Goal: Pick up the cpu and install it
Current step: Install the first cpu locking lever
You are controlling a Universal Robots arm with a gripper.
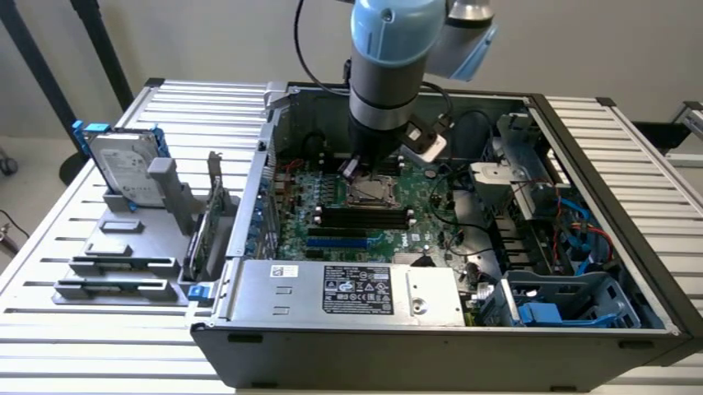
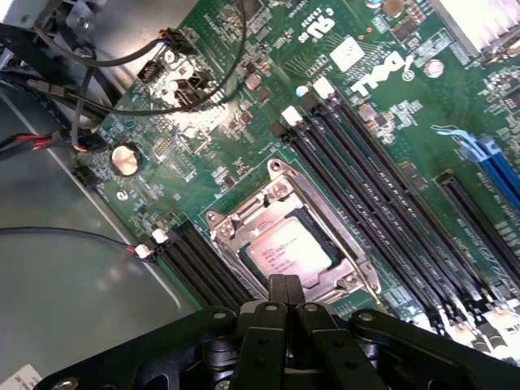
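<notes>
- You are holding the gripper point(image 2: 286, 294) over the motherboard point(image 2: 382, 122), inside the open case point(image 1: 615, 239), with the jaws fully closed and nothing between them.
- The cpu point(image 2: 286, 250) is lying flat in the socket point(image 2: 284, 236), its silver top facing up, framed by the metal socket bracket.
- The cpu is sitting just beyond the fingertips in the wrist view, close ahead of the closed jaws and apart from them; I am seeing no contact.
- The chip is square, so it is offering no long axis; its edges are running parallel to the socket frame and skewed to the picture edges in the wrist view.
- In the exterior view the arm point(image 1: 384, 74) is standing nearly upright over the socket area, near the middle of the board.
- Black memory slots point(image 2: 366, 171) are running along one side of the socket, a second bank point(image 2: 203, 268) along the other; both are sitting near the frame.
- Loose cables point(image 2: 97, 114) are crossing the board corner, well apart from the socket.
- Outside the case, on the exterior view's left, a hard drive point(image 1: 127, 169) is standing in grey holder blocks point(image 1: 121, 263) on the slatted table point(image 1: 44, 239).
- My judgement: the chip is looking seated, though I cannot tell whether the bracket is latched.
</notes>
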